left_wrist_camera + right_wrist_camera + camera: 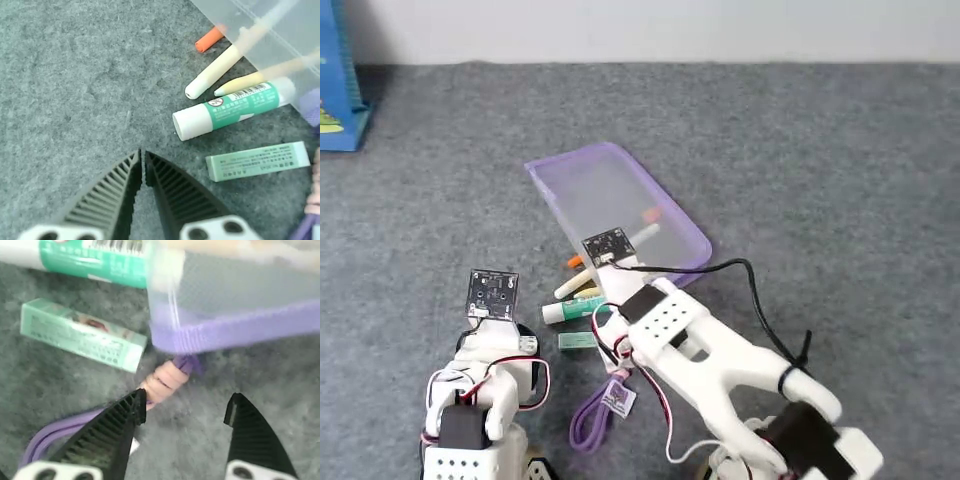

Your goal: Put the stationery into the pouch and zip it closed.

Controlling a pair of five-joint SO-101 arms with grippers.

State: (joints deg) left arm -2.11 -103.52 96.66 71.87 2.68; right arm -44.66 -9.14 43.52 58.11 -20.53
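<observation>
Your left gripper (141, 159) hangs low over bare grey counter (820, 150) with its jaws drawn almost together, only a thin slit between them and nothing in them. Just beyond it lie the loose pieces of stationery: a green-and-white glue stick (230, 107) and, nearer the gripper, a pale green eraser (257, 161), the two close beside each other but apart. Past the glue stick, a cream pen (215, 72) and a yellow pen (245, 82) lie side by side with their tips out on the counter and their far ends showing through the clear wall of the pouch (280, 20); you cannot tell whether they sit inside it or under it. A small orange piece (209, 39) lies by the pouch's edge. Your right gripper (187, 401) stands part open and empty, just short of the pouch's purple-trimmed corner (240, 330). One finger (120, 425) is close to the pink bead (162, 382) where the purple strap (55, 432) meets the pouch. In the high view the pouch (610, 195) lies flat at mid-counter, slanted, with the right arm (720, 370) stretched to its near end and the left arm (485, 380) beside it.
</observation>
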